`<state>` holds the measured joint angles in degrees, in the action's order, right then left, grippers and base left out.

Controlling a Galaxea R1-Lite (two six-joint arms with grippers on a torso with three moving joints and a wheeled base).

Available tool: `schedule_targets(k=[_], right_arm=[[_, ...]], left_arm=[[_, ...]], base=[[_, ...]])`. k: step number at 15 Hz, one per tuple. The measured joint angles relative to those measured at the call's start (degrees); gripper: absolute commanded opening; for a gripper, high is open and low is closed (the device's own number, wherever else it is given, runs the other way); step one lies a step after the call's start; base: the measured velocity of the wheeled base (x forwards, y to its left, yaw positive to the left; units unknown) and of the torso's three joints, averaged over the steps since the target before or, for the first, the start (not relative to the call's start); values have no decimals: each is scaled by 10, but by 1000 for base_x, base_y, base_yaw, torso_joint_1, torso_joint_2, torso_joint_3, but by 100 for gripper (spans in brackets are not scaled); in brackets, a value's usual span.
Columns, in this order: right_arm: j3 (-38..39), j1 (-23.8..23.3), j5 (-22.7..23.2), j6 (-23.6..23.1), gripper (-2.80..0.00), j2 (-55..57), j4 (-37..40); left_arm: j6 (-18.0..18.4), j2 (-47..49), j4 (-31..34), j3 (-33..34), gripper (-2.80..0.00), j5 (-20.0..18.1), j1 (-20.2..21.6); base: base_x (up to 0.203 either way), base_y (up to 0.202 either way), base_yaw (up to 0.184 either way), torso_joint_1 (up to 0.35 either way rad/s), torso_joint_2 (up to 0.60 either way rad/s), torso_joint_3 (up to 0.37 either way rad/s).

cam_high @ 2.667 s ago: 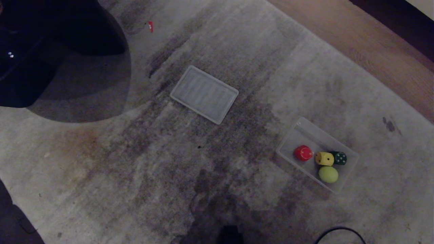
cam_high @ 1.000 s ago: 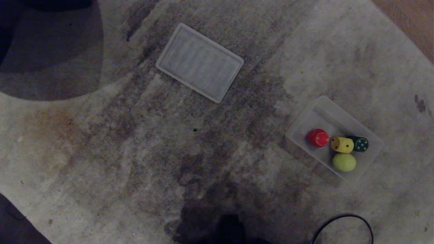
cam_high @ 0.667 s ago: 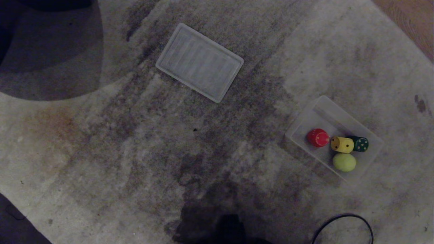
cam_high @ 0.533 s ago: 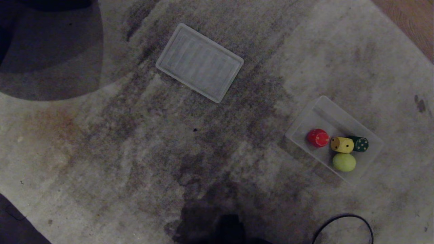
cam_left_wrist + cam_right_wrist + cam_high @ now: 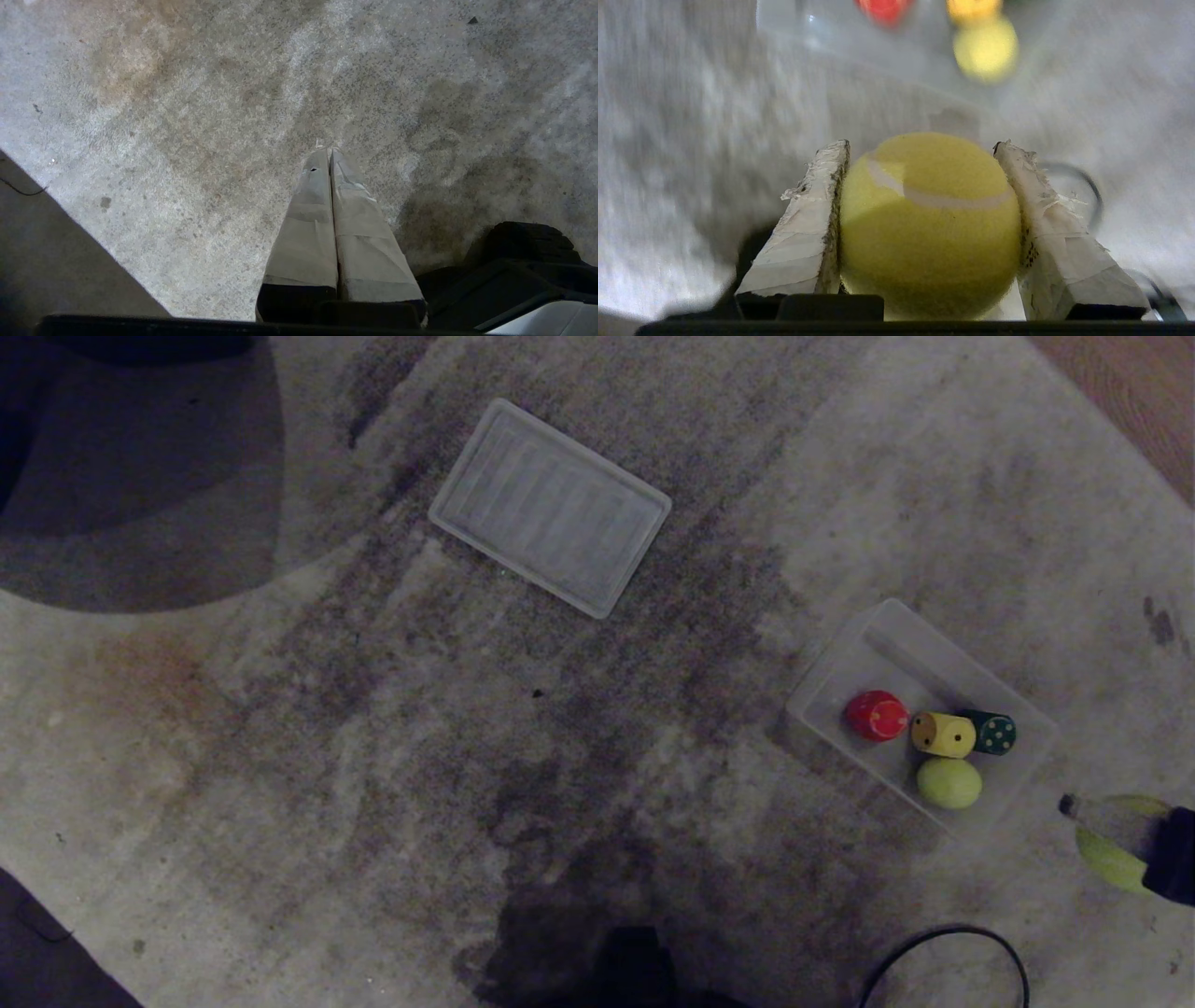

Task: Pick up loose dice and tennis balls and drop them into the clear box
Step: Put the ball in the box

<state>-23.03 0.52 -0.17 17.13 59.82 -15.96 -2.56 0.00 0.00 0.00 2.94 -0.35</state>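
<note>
The clear box (image 5: 889,649) lies on the carpet at the right. In it are a red die (image 5: 876,716), a yellow die (image 5: 943,735), a dark green die (image 5: 995,733) and a tennis ball (image 5: 948,782). My right gripper (image 5: 1088,826) reaches in from the right edge, just right of the box and nearer to me, shut on a second tennis ball (image 5: 1109,866). In the right wrist view that ball (image 5: 929,224) fills the gap between the taped fingers (image 5: 803,233), with the box's contents ahead. My left gripper (image 5: 329,151) hangs shut and empty over bare carpet.
A flat ribbed translucent lid (image 5: 551,509) lies on the carpet at the upper middle. A black cable (image 5: 943,943) loops at the bottom right, near the robot's dark base (image 5: 625,971). Wooden floor (image 5: 1139,392) borders the carpet at the top right.
The camera shifted early on, then held still. My right gripper, holding the tennis ball, has come into the head view at the right edge. The box and its contents have not moved.
</note>
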Motion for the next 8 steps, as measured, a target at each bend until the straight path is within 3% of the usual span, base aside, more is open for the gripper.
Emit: schedule_targets(k=[8], right_arm=[[-137, 2, 2, 15, -280, 322, -305]], left_arm=[[0, 0, 0, 0, -280, 0, 0]], base=[[0, 0, 0, 0, 0, 0]])
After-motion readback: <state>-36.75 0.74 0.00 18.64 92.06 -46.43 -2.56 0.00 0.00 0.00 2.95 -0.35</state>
